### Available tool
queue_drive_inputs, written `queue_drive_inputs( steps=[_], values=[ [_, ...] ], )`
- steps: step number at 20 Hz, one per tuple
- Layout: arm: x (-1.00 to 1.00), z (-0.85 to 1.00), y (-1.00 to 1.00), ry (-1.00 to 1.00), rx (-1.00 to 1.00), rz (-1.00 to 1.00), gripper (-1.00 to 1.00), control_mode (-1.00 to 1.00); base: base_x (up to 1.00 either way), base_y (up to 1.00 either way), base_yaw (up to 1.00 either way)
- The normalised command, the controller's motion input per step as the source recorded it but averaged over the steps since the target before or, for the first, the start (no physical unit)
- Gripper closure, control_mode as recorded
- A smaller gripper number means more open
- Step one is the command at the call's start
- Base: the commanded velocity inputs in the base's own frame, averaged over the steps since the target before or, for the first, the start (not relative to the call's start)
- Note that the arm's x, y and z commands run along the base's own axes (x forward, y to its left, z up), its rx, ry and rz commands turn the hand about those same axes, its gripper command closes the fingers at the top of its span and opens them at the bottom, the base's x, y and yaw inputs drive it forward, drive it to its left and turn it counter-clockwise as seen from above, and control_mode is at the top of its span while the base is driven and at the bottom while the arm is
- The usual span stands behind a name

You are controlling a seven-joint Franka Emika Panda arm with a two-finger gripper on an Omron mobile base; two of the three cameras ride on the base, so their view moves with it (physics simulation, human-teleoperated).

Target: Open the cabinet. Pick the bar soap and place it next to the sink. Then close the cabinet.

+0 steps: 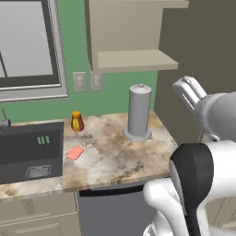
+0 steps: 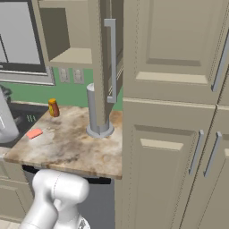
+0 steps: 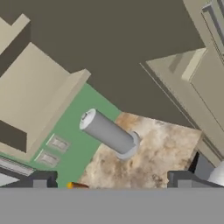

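The cabinet (image 1: 133, 60) stands open above the counter, its shelf bare. Its door juts out edge-on with the long silver handle (image 2: 112, 60). The bar soap (image 1: 74, 153), a flat salmon-pink block, lies on the marbled counter (image 1: 115, 161) left of centre, also seen as bar soap (image 2: 34, 133). My gripper (image 3: 113, 181) is open, with nothing between its dark fingertips (image 3: 41, 179). It is raised well above the counter, looking down past the cabinet (image 3: 35, 96). The sink is in view at the left.
A tall grey cylinder on a round base (image 1: 139, 113) stands under the cabinet. An amber jar (image 1: 77, 121) sits by the green wall. A dark sink (image 1: 30, 152) fills the counter's left end. Tall beige cabinets (image 2: 174, 134) rise on the right.
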Motion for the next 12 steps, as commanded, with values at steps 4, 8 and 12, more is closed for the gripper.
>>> queue_drive_inputs(
  steps=[4, 8, 12],
  values=[
    [-0.36, 0.18, -0.17, -0.16, 0.1, -0.38, -1.0, -1.0, 0.0, 0.0, 0.0],
    [-0.4, 0.24, -0.29, -0.1, 0.2, -0.25, -1.0, -1.0, 0.0, 0.0, 0.0],
    [-0.42, 0.22, -0.34, -0.11, 0.18, -0.21, -1.0, -1.0, 0.0, 0.0, 0.0]
  ],
)
